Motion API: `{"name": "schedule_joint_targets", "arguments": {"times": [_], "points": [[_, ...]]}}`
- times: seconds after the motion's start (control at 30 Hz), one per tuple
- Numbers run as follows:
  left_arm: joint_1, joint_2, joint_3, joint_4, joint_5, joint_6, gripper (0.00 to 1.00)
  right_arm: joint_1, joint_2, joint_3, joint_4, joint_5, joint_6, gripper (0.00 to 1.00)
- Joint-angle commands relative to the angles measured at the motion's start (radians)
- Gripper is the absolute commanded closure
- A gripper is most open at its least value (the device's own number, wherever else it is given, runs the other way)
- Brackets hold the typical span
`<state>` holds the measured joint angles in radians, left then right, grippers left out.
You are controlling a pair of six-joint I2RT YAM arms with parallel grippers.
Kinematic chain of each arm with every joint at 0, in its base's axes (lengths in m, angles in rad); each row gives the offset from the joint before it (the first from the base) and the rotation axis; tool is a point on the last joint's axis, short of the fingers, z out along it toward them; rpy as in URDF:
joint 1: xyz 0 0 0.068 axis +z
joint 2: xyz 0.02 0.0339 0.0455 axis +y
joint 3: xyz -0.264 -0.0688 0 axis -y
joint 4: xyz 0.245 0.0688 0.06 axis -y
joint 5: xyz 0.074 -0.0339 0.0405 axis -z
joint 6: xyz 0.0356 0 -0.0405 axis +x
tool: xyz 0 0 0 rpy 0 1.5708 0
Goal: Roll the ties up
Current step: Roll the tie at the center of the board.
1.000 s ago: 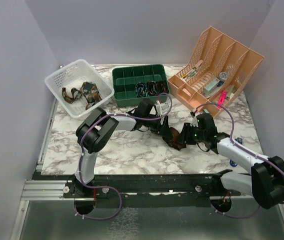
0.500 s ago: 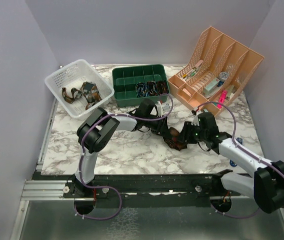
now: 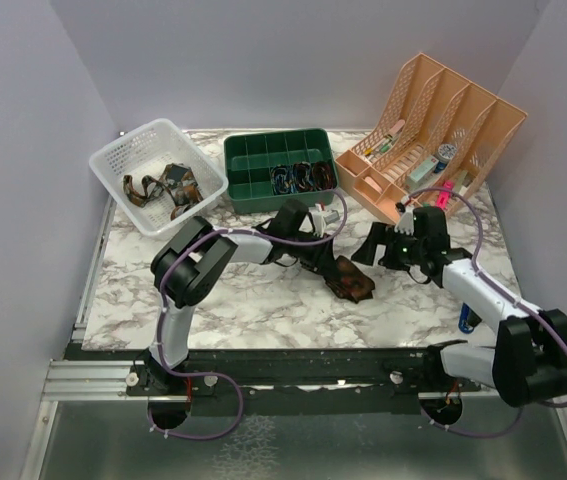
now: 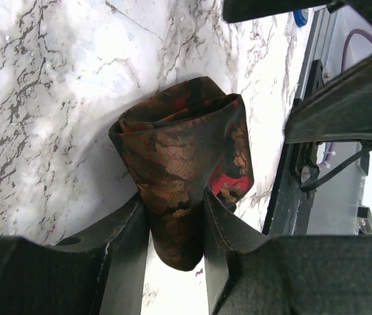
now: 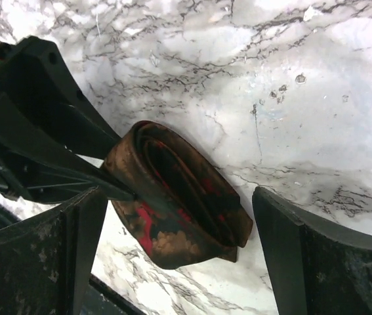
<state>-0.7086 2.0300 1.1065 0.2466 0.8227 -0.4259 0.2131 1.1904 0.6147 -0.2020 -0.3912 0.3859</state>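
Observation:
A dark brown tie with red-orange pattern, rolled into a flat coil (image 3: 355,283), lies on the marble table near the middle. My left gripper (image 3: 336,268) is shut on one end of this roll; in the left wrist view the roll (image 4: 184,154) is pinched between both fingers of the gripper (image 4: 176,220). My right gripper (image 3: 374,249) hangs open just right of the roll, apart from it. In the right wrist view the coil (image 5: 172,197) lies between the wide-spread fingers of the right gripper (image 5: 179,226), touching neither. More ties (image 3: 163,187) lie loose in the white basket.
A white basket (image 3: 123,160) stands at the back left. A green divided tray (image 3: 253,160) behind the arms holds several rolled ties (image 3: 298,177). A peach file organiser (image 3: 443,130) fills the back right. A small blue object (image 3: 466,320) lies by the right arm.
My right gripper has opened wide, let go of the rolled tie and drawn back to the right and away. The left gripper closed down on the roll and keeps it.

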Motion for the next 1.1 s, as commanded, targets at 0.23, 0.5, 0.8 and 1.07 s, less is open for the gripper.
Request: {"name": "schedule_joint_targets", "arguments": {"times": [0.23, 0.5, 0.8, 1.07], "points": [[-0.004, -0.066, -0.039, 0.019, -0.001, 0.126, 0.64, -0.04, 0.003, -0.268, 0.523, -0.262, 0.001, 0.0], [-0.006, -0.091, -0.089, 0.025, -0.006, 0.212, 0.69, -0.04, -0.023, -0.315, 0.643, -0.187, -0.109, 0.0], [-0.006, -0.124, -0.188, 0.172, 0.025, 0.282, 0.76, -0.039, 0.096, -0.303, 0.726, -0.385, -0.101, 0.03], [-0.005, -0.181, -0.264, 0.256, 0.046, 0.327, 0.79, -0.036, 0.158, -0.291, 0.727, -0.469, -0.106, 0.03]]}}
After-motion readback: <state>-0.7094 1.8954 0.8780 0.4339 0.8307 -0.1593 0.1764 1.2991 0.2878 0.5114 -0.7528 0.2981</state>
